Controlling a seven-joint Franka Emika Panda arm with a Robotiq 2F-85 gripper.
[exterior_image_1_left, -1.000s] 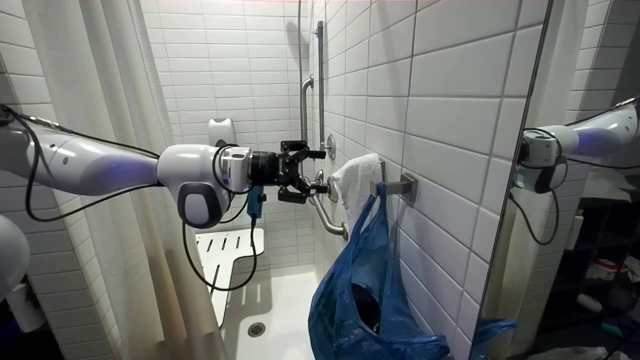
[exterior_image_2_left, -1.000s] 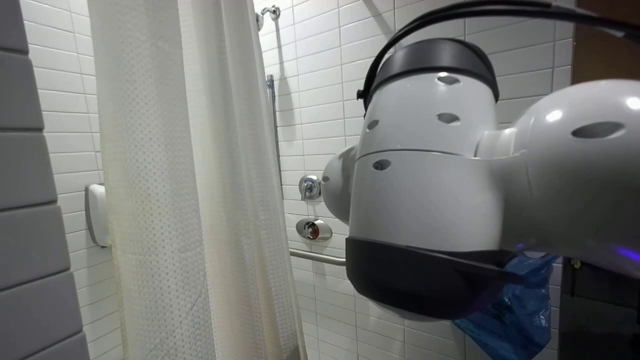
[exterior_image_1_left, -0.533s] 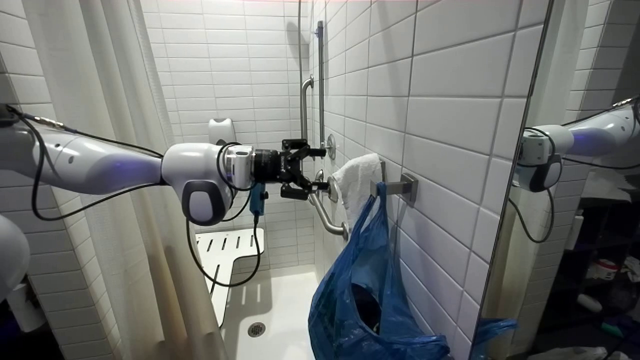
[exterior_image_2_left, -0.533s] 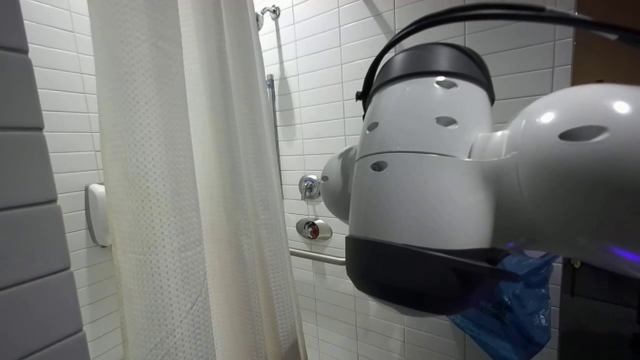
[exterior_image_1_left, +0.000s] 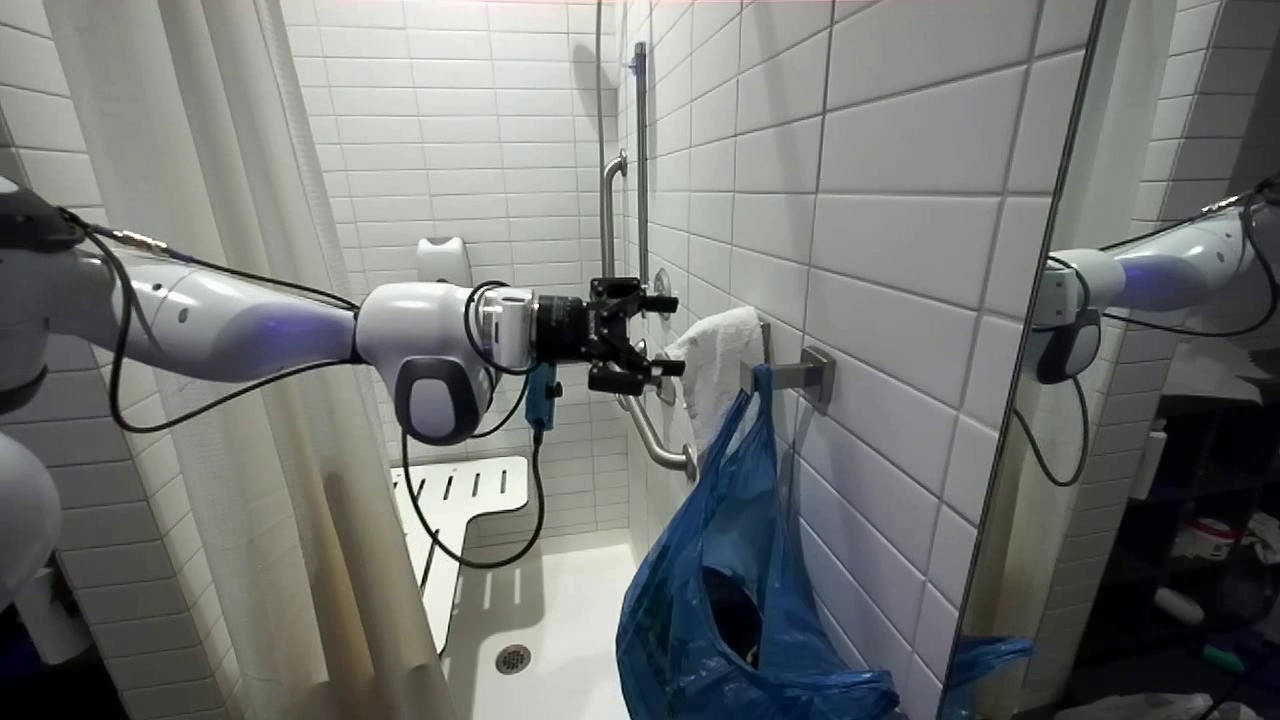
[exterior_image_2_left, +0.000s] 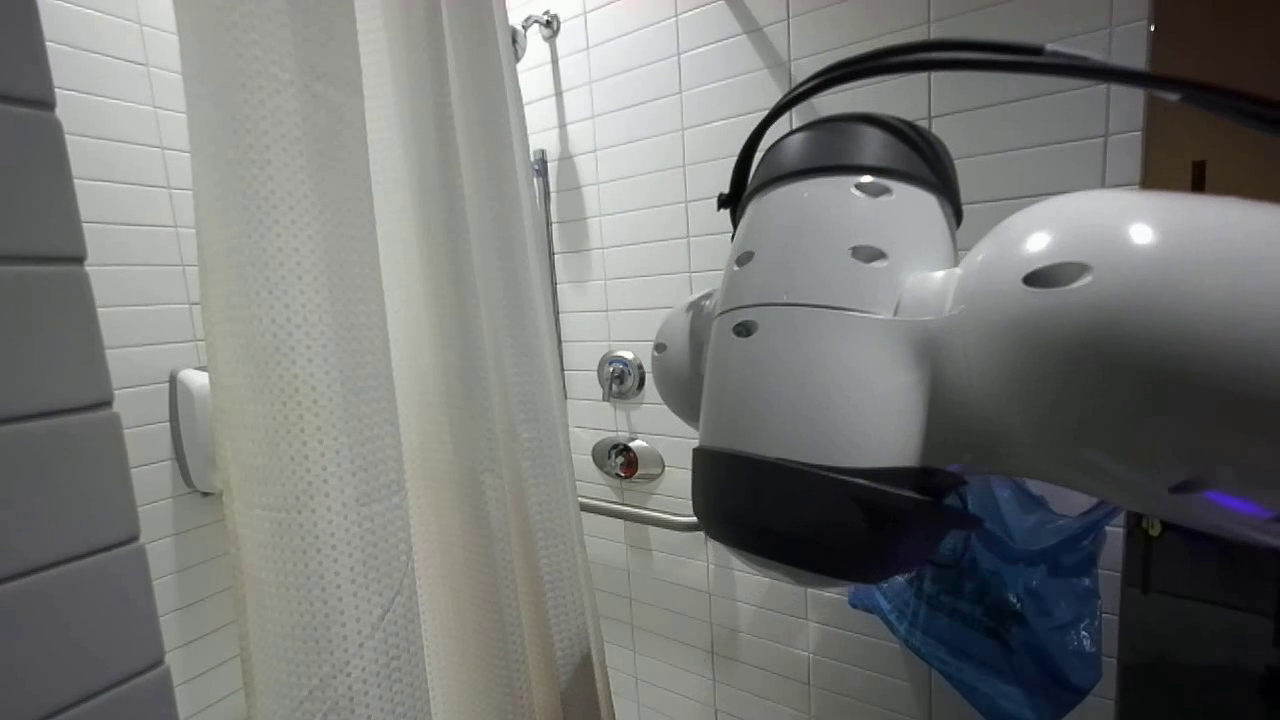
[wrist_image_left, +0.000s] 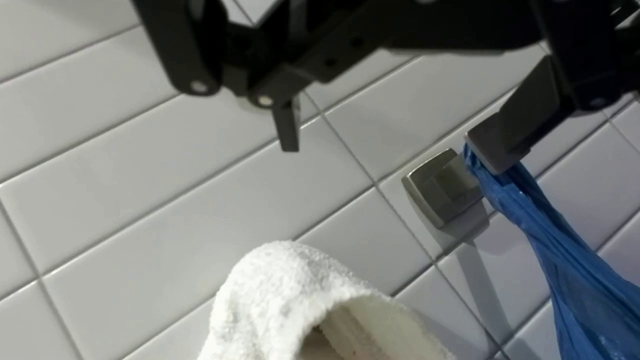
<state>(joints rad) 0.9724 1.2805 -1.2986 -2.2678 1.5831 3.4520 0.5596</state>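
My gripper (exterior_image_1_left: 670, 336) points at the tiled wall, jaws wide apart with nothing between them. Just beyond its fingertips, in an exterior view, a white towel (exterior_image_1_left: 722, 365) hangs on the wall. Beside the towel a square metal hook (exterior_image_1_left: 815, 378) carries a blue plastic bag (exterior_image_1_left: 680, 610) with something dark inside. From the wrist, the towel (wrist_image_left: 270, 295) shows at the bottom below the gripper (wrist_image_left: 409, 119). One finger overlaps the hook (wrist_image_left: 440, 187) and the bag's twisted handle (wrist_image_left: 525, 215) in that picture; whether they touch I cannot tell. Another exterior view shows the bag (exterior_image_2_left: 1010, 600), the arm hiding the gripper.
A pale shower curtain (exterior_image_1_left: 270, 330) hangs close beside the arm. Deeper in the stall are a steel grab bar (exterior_image_1_left: 652, 440), a white slotted bench (exterior_image_1_left: 450, 500) and a wall dispenser (exterior_image_1_left: 443, 262). A mirror (exterior_image_1_left: 1110, 500) stands on the wall past the bag. Shower controls (exterior_image_2_left: 620, 376) sit on the tiles.
The arm has moved forward, carrying the gripper closer to the tiled wall and the towel. Its jaws have stayed wide. Towel and bag have not moved.
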